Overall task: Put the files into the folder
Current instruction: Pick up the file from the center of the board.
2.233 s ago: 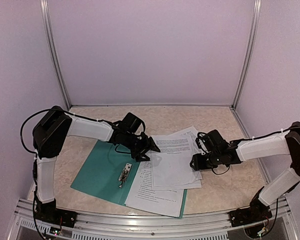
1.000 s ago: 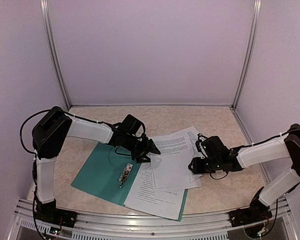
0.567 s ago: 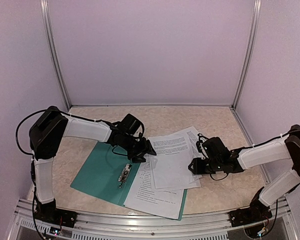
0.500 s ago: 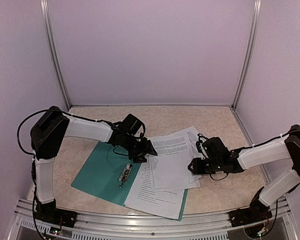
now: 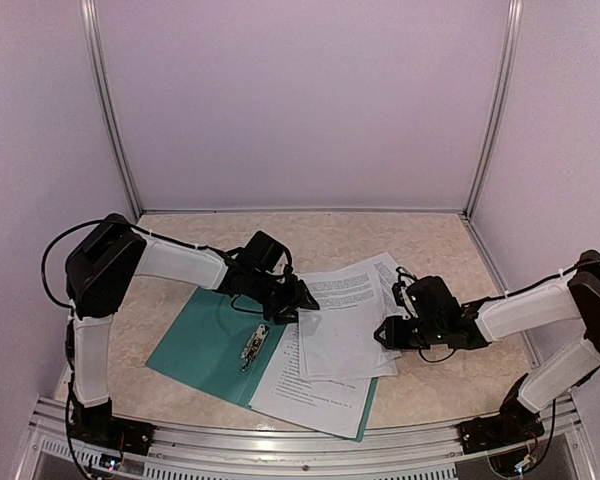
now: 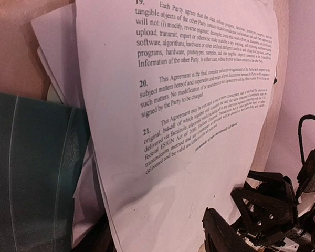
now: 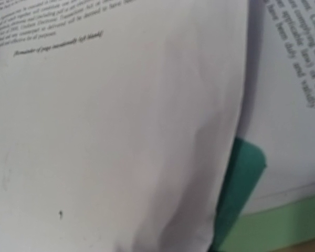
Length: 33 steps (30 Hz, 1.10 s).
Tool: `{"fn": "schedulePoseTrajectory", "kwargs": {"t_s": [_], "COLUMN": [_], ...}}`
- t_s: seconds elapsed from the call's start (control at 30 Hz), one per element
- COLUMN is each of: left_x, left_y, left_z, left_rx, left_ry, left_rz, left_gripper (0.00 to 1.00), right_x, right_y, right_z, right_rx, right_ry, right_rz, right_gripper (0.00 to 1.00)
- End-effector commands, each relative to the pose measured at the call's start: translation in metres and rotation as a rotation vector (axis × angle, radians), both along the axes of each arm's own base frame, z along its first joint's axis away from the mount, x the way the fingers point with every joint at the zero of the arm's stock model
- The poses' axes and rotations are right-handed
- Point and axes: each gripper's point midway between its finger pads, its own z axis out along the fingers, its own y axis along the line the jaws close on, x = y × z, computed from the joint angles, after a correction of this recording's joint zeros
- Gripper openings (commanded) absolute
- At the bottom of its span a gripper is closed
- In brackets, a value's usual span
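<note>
Here, folder point(image 5: 202, 345) open, long axis diagonal, files point(image 5: 345, 315) fanned askew

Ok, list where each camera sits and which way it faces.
Top external: fixed above and behind, looking down on the table, folder and files; both arms show, left gripper and right gripper at the top sheet's opposite edges.
Left wrist: low over the files, looking along the printed sheet towards the right gripper; own fingers hardly show.
Right wrist: close above the sheet's blank foot and a folder corner; no fingers visible.
Shared: both wrist views catch that sheet's bracketed last line.
</note>
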Motion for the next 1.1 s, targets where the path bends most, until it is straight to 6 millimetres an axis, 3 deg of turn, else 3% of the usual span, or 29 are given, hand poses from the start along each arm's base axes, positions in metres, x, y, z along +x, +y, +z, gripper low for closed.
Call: {"fn": "schedulePoseTrajectory", "kwargs": {"t_s": [0.0,0.27,0.6,0.8,0.93,1.07], "left_x": [-0.009,-0.008,-0.004,-0.004,-0.002,0.0], "left_y": [0.005,0.003,-0.017,-0.012,-0.008,-0.002], "left_z": [-0.015,-0.005,0.0,-0.003,0.007,0.022], "left_rx": [-0.001,-0.099,-0.204,-0.187,-0.168,-0.144], "left_ry": [0.026,0.015,0.004,0.01,-0.024,-0.069], "left_rz": [0.002,0.0,-0.052,-0.038,-0.047,-0.068], "left_gripper": [0.53,0.45,0.35,0.25,0.11,0.0], "right_x": [-0.034,-0.034,-0.033,-0.033,-0.031,-0.026], "right_y": [-0.011,-0.012,-0.01,-0.013,-0.015,-0.018], "right_z": [-0.035,-0.036,-0.035,-0.035,-0.029,-0.017], "right_rx": [-0.054,-0.055,-0.058,-0.072,-0.088,-0.109], "right_ry": [0.148,0.149,0.147,0.146,0.129,0.097], "right_rz": [0.034,0.033,0.039,0.035,0.034,0.034], "right_gripper": [0.37,0.36,0.35,0.35,0.42,0.56]}}
